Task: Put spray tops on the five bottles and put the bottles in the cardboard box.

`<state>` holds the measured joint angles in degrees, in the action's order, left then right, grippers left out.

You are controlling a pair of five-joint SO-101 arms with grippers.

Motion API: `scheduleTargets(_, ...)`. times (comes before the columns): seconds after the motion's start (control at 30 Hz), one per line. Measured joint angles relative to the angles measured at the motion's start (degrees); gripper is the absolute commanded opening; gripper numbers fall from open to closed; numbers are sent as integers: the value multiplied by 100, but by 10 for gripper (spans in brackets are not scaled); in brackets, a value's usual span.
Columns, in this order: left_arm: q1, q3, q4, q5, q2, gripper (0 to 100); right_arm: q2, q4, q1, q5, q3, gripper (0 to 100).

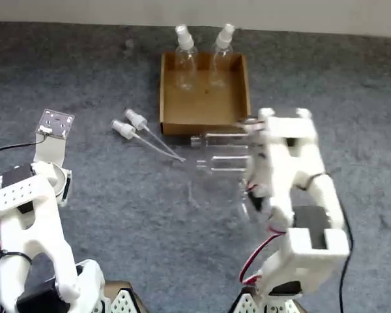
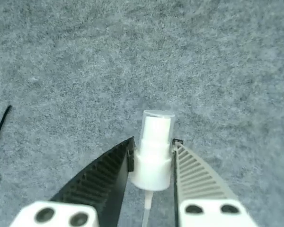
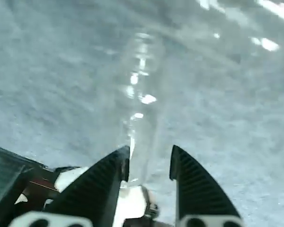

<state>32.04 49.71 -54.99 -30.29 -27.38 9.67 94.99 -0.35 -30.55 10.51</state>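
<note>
My left gripper (image 2: 154, 142) is shut on a white spray top (image 2: 154, 161), its dip tube hanging between the fingers above grey carpet. A clear bottle (image 3: 139, 85) sits between the fingers of my right gripper (image 3: 150, 156), which is shut on it. In the high view the right arm (image 1: 283, 156) stands just in front of the cardboard box (image 1: 166, 98), where two capped bottles (image 1: 186, 59) stand upright. Two more clear bottles (image 1: 220, 150) lie on the carpet beside that arm. Two spare spray tops (image 1: 130, 124) lie left of the box.
The left arm (image 1: 32, 195) stands at the near left over bare carpet. A black cable (image 2: 0, 132) trails beside it. Red and black wires (image 1: 260, 251) run along the right arm near its base.
</note>
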Motion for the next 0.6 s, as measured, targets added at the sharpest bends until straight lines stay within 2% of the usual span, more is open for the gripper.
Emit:
scheduleTargets(0.1, -193, -26, -378, 0, 0, 14, 0, -404, 809, -545, 0, 112)
scheduleTargets(0.2, -730, -273, -897, 44, 0, 14, 0, -844, 1468, -862, 0, 112)
scheduleTargets(0.27, -1169, -457, -1196, 316, 0, 14, 0, -1064, 1741, -1090, 0, 113)
scheduleTargets(0.47, -2725, -1029, -1688, 1363, 0, 14, -141, -1204, 2127, -1459, 9, 139)
scheduleTargets(0.6, -3508, -1046, -1662, 2004, 0, 14, -1064, -1248, 2022, -1538, 202, 183)
